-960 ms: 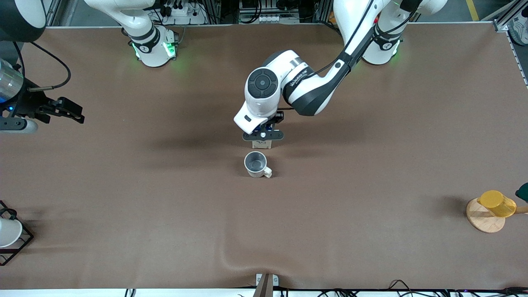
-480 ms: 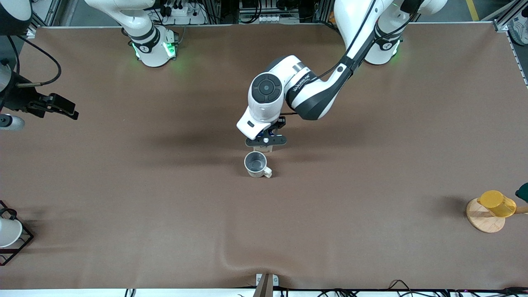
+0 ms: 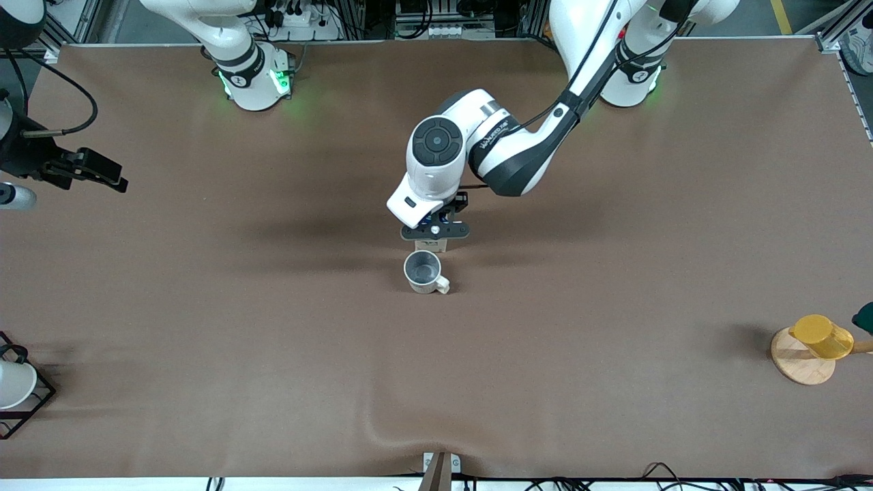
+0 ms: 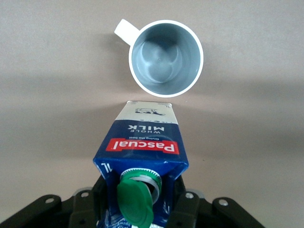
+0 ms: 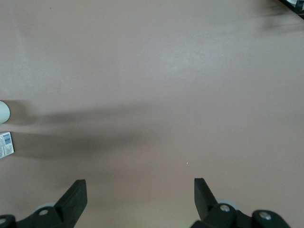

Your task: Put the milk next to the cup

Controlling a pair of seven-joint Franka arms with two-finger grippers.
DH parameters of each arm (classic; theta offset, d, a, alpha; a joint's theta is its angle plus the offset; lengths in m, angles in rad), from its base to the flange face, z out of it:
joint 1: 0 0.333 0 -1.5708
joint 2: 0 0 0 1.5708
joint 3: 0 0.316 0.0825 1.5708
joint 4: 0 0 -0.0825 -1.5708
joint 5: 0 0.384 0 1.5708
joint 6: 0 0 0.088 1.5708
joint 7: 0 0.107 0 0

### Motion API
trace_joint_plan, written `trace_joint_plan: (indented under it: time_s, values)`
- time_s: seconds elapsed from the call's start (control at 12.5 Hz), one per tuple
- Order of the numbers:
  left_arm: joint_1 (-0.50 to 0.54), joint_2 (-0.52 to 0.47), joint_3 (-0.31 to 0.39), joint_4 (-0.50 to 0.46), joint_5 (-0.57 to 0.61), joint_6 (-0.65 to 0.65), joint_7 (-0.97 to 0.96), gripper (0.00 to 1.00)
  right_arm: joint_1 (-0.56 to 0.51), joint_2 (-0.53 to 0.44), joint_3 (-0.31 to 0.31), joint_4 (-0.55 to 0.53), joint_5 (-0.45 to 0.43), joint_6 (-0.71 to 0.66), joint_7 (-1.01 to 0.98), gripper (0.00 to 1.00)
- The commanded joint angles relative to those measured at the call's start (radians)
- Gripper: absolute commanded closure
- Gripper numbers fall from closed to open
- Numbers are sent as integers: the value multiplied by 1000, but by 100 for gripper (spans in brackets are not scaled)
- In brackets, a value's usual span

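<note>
Green-topped milk (image 4: 142, 152) is standing at frame centre, just above the cup (image 3: 423, 271), gripped by the left end effector (image 3: 434, 232). Right end effector (image 5: 137, 197) is waiting wide, upper left. Placement step; release next.

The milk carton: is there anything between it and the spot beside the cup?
Nothing visible. The left tool holds the milk carton just beside the cup, with only bare table between them.

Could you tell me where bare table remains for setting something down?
Wide bare brown table lies between the cream mug and the wire rack, also toward the yellow cup. It is crowded only where the left claw holds the milk carton.
</note>
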Motion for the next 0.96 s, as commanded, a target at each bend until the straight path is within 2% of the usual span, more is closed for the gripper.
trace_joint_plan:
  time_s: [0.0,0.16,0.32,0.4,0.48,0.56,0.88]
  values:
    - [-14,4,17,23,10,-8,-11,45,-23,0,14,16,30,-15,9,0]
    - [-14,7,26,23,10,0,-9,45,-41,-3,12,16,110,-11,4,0]
    - [-16,12,29,23,10,5,-3,41,-41,-6,12,23,101,-14,-2,0]
    - [-16,13,28,23,10,11,-3,35,-41,-6,11,26,95,-12,-5,0]
    - [-16,12,28,22,10,12,-1,8,-41,-6,12,53,58,-17,-14,0]
    - [-16,7,28,22,9,12,-1,0,-41,-6,12,67,18,-43,-29,0]
    - [-11,-40,28,20,9,-9,-4,0,-52,-6,12,76,-65,-66,-66,0]
